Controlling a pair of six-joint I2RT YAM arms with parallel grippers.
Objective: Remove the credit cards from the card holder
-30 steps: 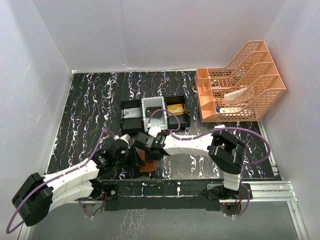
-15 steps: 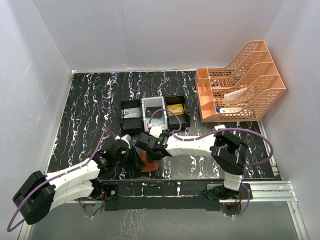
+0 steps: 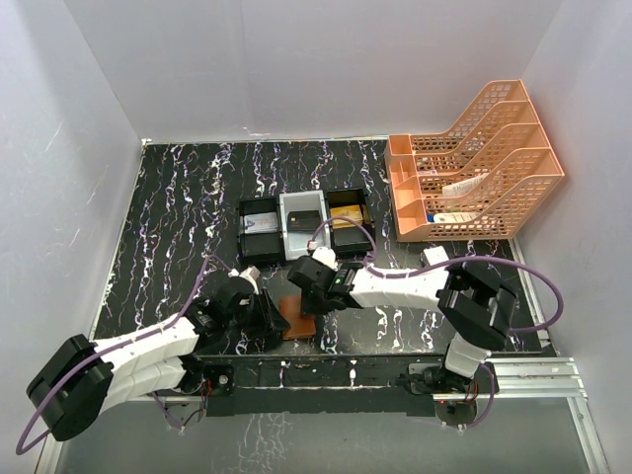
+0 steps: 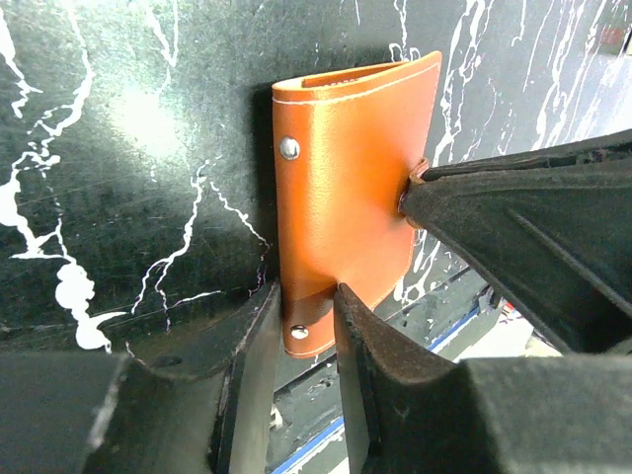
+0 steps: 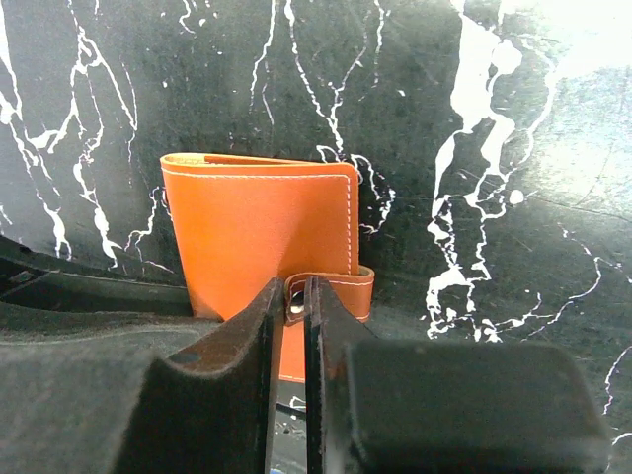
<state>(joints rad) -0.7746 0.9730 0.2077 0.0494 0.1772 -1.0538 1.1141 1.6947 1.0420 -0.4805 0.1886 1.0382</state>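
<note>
Left pincer (image 4: pixel 308 301) clamped on the corner of card holder (image 4: pixel 346 168). Right pincer (image 5: pixel 294 296) pinching its clasp tab (image 5: pixel 336 288). Holder folded shut on counter (image 4: pixel 118 148), between both pincers.

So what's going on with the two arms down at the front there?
Both are working on the brown holder, which lies folded shut. The left tool clamps one end of it, while the right tool pinches its clasp tab. No cards show yet.
</note>
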